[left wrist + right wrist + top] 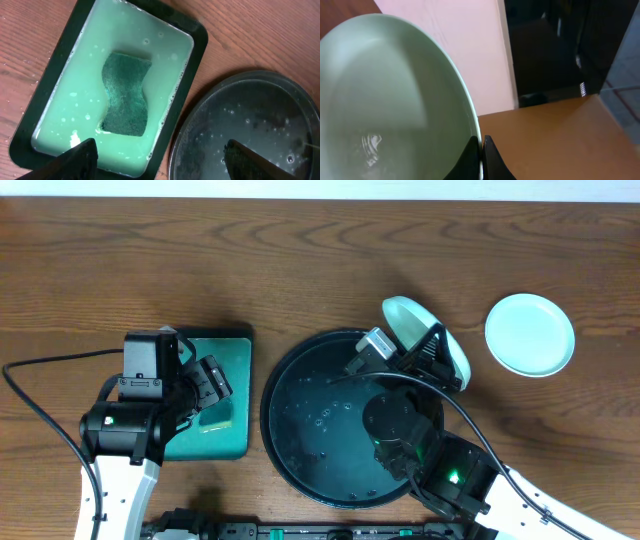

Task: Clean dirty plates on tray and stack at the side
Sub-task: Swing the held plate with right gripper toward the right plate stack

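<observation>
1. Table [300,250]: brown wood-grain top. We see it on all sides of both grippers. Wet specks on the wood left of the L jaws in the left wrist view.
2. Room, right wrist view: pale pink wall [465,45] beyond the R jaws. A dark recess lies to the right of it, contents too dim to tell. Flat brown surface below.
3. Black tray [310,440]: round, glossy, raised rim. It sits on the table just right of the L jaws and under the R arm. Droplets [250,115] scattered over its floor.
4. Teal tray [197,40]: rectangular, directly ahead of the L jaws, almost touching the black tray's rim. Holds milky green liquid [145,45].
5. Sponge [125,95]: dark green, lying in that liquid, ahead of the L jaws and apart from them.
6. Left gripper [160,145]: jaws spread wide, nothing btwn them, hanging above the teal tray's near end.
7. Right gripper [481,150]: jaws narrow, pinching the rim of the held plate [385,100].
8. Held plate: pale mint, tilted up off the table at the black tray's far right rim. Some wet marks low on its face.
9. Second plate [530,334]: pale, flat on the table, well apart to the right of the R jaws.
</observation>
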`<state>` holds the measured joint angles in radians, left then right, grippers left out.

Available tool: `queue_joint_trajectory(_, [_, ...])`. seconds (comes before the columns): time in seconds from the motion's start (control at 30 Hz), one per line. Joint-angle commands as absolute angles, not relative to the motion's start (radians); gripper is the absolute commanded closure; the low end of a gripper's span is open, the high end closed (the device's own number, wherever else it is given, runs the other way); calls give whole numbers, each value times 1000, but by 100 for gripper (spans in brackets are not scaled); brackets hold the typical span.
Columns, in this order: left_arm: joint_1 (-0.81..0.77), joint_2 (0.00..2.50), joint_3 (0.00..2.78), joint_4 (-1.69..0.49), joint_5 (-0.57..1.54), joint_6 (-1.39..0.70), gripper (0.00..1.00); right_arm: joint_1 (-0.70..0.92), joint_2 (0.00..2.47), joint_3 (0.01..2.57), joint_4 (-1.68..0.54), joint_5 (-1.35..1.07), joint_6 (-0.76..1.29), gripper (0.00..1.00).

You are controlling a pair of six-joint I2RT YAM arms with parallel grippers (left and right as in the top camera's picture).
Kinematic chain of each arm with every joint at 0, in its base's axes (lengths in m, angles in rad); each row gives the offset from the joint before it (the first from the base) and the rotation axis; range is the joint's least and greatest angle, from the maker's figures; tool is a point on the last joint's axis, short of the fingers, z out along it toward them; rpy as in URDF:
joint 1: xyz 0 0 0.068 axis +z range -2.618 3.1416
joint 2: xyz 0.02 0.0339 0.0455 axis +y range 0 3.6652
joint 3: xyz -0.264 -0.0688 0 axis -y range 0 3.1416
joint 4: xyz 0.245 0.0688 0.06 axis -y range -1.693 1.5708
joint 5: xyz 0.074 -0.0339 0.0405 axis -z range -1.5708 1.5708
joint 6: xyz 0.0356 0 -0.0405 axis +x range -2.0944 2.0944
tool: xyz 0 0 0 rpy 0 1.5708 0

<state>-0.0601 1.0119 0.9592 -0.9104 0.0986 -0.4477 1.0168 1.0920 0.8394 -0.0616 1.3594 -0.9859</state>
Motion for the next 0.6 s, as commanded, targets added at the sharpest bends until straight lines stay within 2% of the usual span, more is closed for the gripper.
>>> queue_joint_trajectory(0.0, [-64, 1012, 976, -912, 94, -449, 19, 1023, 1087, 862, -38, 1386, -1134, 99])
queue_joint_trajectory(0.2, [-64, 1012, 976, -912, 94, -449, 18, 1023, 1088, 862, 3, 1383, -1180, 99])
queue_joint_trajectory(0.3, [-64, 1012, 976, -912, 94, -449, 19, 1023, 1093, 862, 37, 1382, -1136, 99])
queue_joint_trajectory(0.43, [-64, 1012, 976, -911, 94, -449, 18, 1022, 1106, 862, -27, 1330, -716, 99])
queue_joint_trajectory(0.57, [-64, 1012, 976, -913, 94, -449, 18, 994, 1129, 861, -326, 968, -191, 99])
